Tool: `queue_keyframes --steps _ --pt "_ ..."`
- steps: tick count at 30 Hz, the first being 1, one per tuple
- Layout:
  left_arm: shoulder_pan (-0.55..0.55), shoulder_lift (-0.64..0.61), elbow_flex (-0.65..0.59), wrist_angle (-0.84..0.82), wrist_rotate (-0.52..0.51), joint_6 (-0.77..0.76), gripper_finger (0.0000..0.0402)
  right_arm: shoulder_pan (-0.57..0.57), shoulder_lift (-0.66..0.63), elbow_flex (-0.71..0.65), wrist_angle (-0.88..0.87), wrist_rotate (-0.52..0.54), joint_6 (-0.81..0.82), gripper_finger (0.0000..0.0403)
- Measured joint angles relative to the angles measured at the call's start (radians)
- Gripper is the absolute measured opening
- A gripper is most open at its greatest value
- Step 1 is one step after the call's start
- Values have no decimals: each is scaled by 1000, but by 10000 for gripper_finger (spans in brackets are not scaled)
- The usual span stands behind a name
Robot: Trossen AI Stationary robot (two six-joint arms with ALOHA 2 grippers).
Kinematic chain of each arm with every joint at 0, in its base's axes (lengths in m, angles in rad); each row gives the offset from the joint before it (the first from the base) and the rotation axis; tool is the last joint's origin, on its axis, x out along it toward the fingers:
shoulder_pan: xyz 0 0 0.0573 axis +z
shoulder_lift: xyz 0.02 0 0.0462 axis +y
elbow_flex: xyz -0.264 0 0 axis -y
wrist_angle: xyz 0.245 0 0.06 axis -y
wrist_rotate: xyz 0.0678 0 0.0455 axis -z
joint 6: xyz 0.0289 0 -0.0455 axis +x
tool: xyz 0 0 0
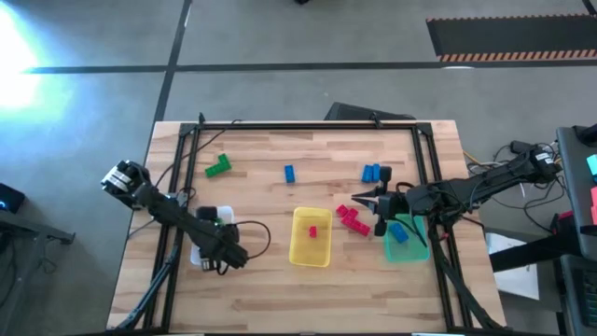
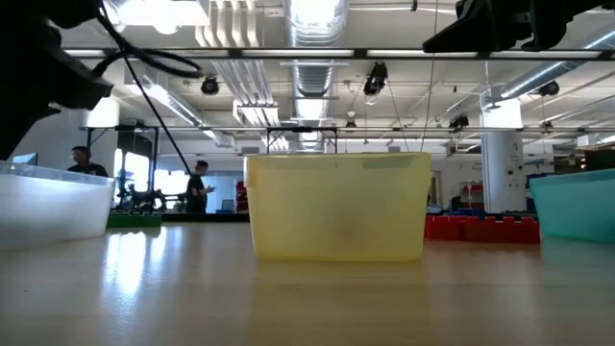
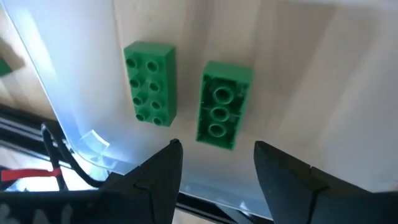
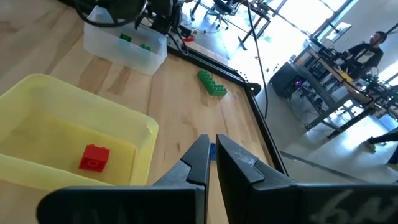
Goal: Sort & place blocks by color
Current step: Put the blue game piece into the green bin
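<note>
My left gripper (image 3: 214, 171) hangs over the clear tray (image 1: 200, 254) at the table's left front, jaws parted and empty, with two green blocks (image 3: 150, 83) lying loose on the tray floor beneath: one studs-up, the other (image 3: 222, 104) flipped to show its hollow underside. My right gripper (image 4: 211, 163) hovers near the loose red blocks (image 1: 352, 218) between the yellow tray (image 1: 310, 252) and the teal tray (image 1: 393, 249), fingers pressed together on nothing. Count, as far as I can make out from above: two green in the clear tray, a green cluster (image 1: 218, 166) still loose toward the far left, a single red block (image 4: 94, 157) in the yellow tray, a red heap of perhaps three or four beside it, one blue block (image 1: 289, 173) alone mid-table, two blue (image 1: 375, 173) near the right side, and one blue (image 1: 398, 231) already in the teal tray. Three trays, one per colour. I judge these bricks light, rigid and slick-sided hard plastic; they will not crush but may skate or twist out of a loose pinch. Best taken across the two long flat sides, at mid-length, clear of the studs.
</note>
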Motion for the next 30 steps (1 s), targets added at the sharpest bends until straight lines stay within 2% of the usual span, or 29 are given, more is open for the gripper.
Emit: queue_keyframes --steps 3,5,7,12,15,23,30 --pt "0 0 54 0 -4 28 182 -1 1 0 25 36 12 18" --pt "2 0 101 0 -50 50 178 -8 18 8 68 141 48 17" --pt "7 0 150 7 -152 60 173 -21 34 26 60 207 66 17" --pt "43 -3 252 89 -450 243 145 -76 91 92 52 205 76 10" --pt "81 -26 259 215 -539 407 119 -120 140 125 42 206 78 9" --pt "222 -158 115 699 -545 905 45 -250 248 207 -61 47 111 8" --pt "314 -303 -59 983 -481 1105 3 -309 277 281 -199 47 173 8"
